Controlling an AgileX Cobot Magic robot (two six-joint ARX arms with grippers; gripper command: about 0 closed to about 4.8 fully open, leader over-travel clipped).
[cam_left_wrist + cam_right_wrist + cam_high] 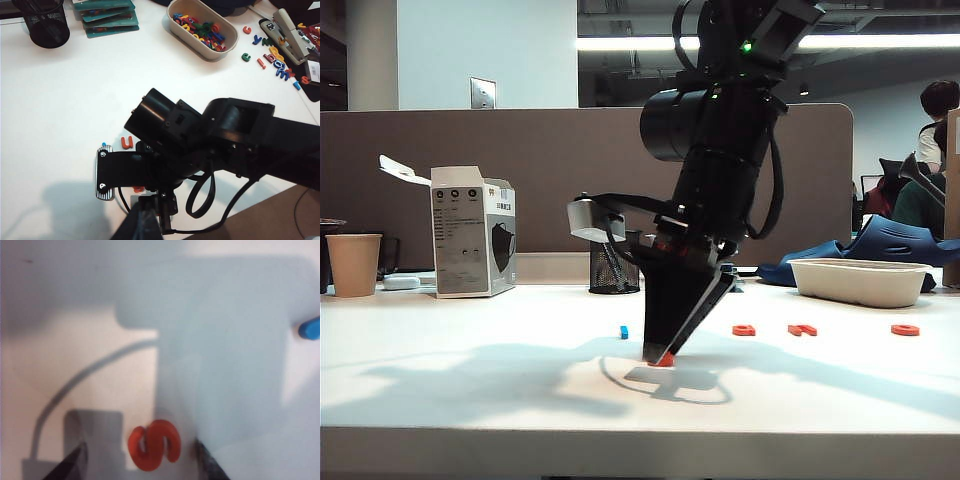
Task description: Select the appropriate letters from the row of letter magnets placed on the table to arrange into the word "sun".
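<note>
Progress so far: right gripper (140,457), jaws spread, stands over letter S (153,445) on the table (440,370); U (127,143) untouched; left gripper shut, empty

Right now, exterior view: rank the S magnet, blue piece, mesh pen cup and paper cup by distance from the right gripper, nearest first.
Right gripper, jaws open, tips at the table:
1. Orange-red S magnet, lying between its fingertips.
2. Blue piece, just left of it on the table.
3. Mesh pen cup, behind it by the partition.
4. Paper cup, far left.
</note>
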